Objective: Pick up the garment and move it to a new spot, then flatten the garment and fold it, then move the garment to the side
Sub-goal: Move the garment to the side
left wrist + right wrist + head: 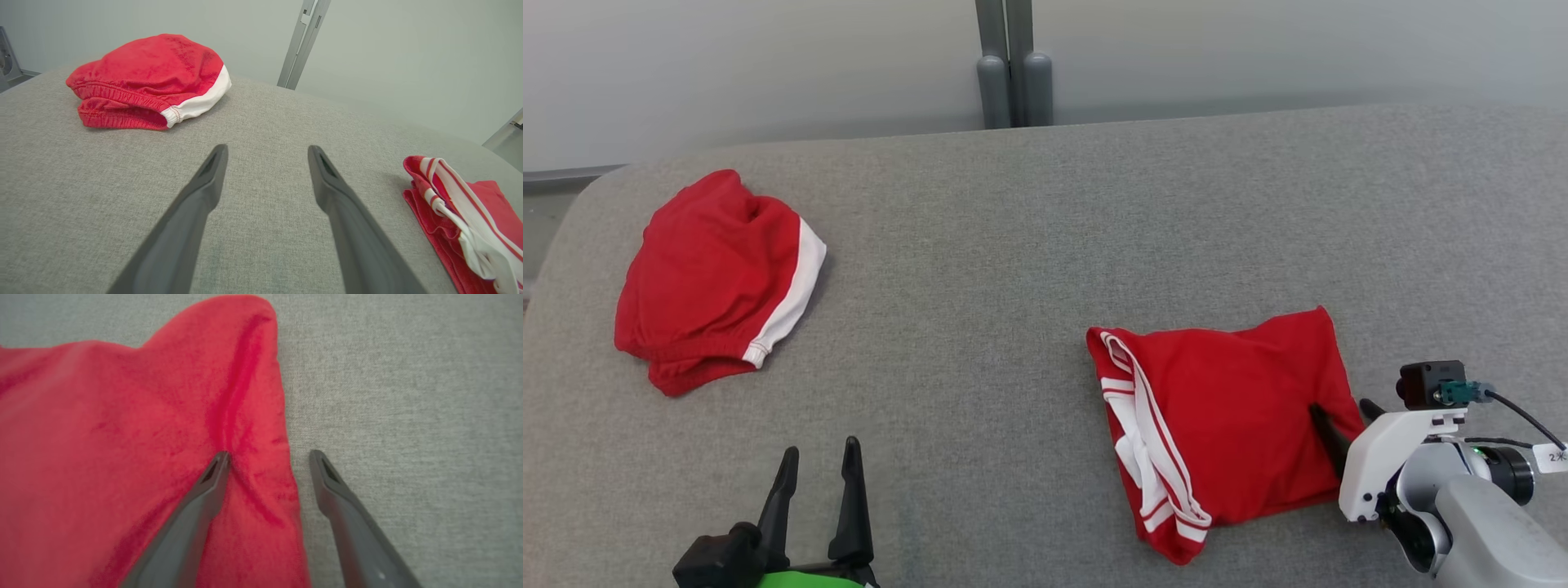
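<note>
A folded red garment (1225, 408) with white stripes along its left edge lies on the grey cloth-covered table (1013, 269), right of centre. My right gripper (1339, 405) stands open astride the garment's right edge. In the right wrist view, one of that gripper's (269, 454) fingers rests on the red cloth (122, 437) at a crease, and the other is over bare table. My left gripper (821, 447) is open and empty at the lower left, above bare table. The left wrist view shows this gripper (267, 148) with the garment's striped edge (449, 212) at its right.
A second red garment (711, 278) with a white band lies bunched at the table's far left (151, 73). A grey post (1013, 65) stands behind the table's back edge. The table's rounded left corner is near that garment.
</note>
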Tool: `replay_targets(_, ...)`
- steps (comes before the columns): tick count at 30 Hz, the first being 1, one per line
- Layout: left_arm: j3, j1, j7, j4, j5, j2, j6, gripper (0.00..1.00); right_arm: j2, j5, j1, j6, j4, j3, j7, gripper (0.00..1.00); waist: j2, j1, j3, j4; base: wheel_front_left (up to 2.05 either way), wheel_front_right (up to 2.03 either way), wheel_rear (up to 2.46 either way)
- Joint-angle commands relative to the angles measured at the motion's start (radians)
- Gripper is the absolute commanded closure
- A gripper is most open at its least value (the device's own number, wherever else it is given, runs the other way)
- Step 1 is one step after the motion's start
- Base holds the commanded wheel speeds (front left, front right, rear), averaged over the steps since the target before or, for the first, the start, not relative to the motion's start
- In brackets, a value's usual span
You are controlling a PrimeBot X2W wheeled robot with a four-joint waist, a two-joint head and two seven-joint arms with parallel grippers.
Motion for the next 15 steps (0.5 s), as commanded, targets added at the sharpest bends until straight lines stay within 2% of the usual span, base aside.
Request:
replay_targets(1, 0.002, -0.016, 0.0, -0.002, -0.01, 0.003, 0.008, 0.0, 0.002, 0.017, 0.003, 0.0, 0.011, 0.028, 0.017, 0.0, 0.0, 0.0001, 0.007, 0.007, 0.0, 0.0, 0.0)
replay_targets(2, 0.005, -0.014, 0.0, -0.005, -0.01, 0.003, 0.01, 0.0, -0.001, 0.044, 0.004, 0.001, 0.008, 0.048, 0.022, 0.0, 0.0, 0.0001, 0.009, 0.005, 0.0, 0.0, 0.0)
replay_targets(3, 0.007, -0.012, 0.0, -0.006, -0.01, 0.003, 0.009, 0.0, -0.006, 0.062, 0.002, 0.001, 0.003, 0.061, 0.016, 0.25, 0.0, 0.0001, 0.011, 0.002, 0.0, 0.0, 0.0)
replay_targets(4, 0.008, -0.011, 0.0, -0.007, -0.009, 0.003, 0.009, 0.0, -0.012, 0.082, -0.003, 0.001, -0.002, 0.072, 0.003, 0.99, 0.0, 0.0001, 0.014, -0.003, 0.0, 0.0, 0.0)
replay_targets(10, 0.021, -0.012, 0.0, -0.007, -0.008, 0.003, 0.004, 0.0, -0.052, 0.181, -0.023, -0.001, -0.014, 0.157, -0.006, 1.0, 0.0, 0.0001, 0.014, -0.061, 0.0, 0.0, 0.0)
replay_targets(15, 0.005, -0.05, 0.0, -0.013, 0.024, 0.003, -0.012, 0.0, -0.105, 0.184, -0.119, -0.001, 0.009, 0.183, -0.039, 1.0, 0.0, 0.0001, 0.074, -0.124, 0.0, 0.0, 0.0)
